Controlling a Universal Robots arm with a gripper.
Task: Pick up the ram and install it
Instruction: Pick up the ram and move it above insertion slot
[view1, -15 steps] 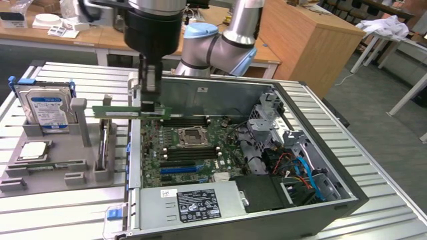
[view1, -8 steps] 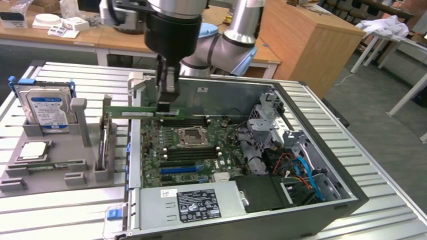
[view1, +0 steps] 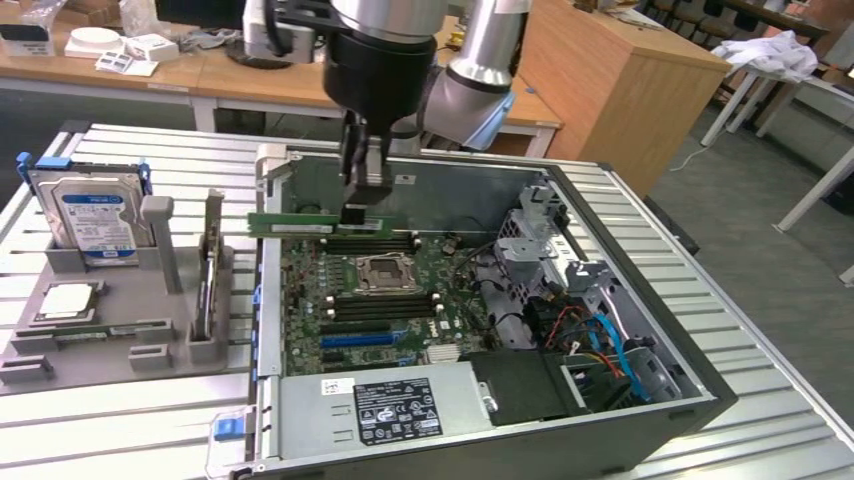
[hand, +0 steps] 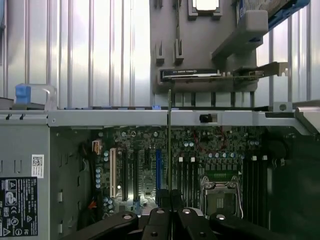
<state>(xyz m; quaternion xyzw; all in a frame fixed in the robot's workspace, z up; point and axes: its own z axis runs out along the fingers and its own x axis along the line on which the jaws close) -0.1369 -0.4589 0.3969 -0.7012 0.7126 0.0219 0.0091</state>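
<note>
The ram (view1: 320, 222) is a long thin green stick held level well above the motherboard (view1: 400, 300), reaching out across the rim of the open computer case (view1: 694, 385). My gripper (view1: 363, 205) comes down from above and is shut on the stick towards its end at the exterior view's right. In the wrist view the ram (hand: 169, 145) shows edge-on as a thin line running out from between the black fingertips (hand: 159, 216). It hangs between the blue slot and the memory slots (hand: 187, 175) beside the processor socket (hand: 220, 192).
A grey fixture tray (view1: 120, 290) at the exterior view's left holds a hard drive (view1: 96, 215), a square silver processor chip (view1: 67, 300) and an upright card (view1: 211, 270). Inside the case are the power supply (view1: 387, 405), a drive cage (view1: 547, 235) and loose cables (view1: 601, 340).
</note>
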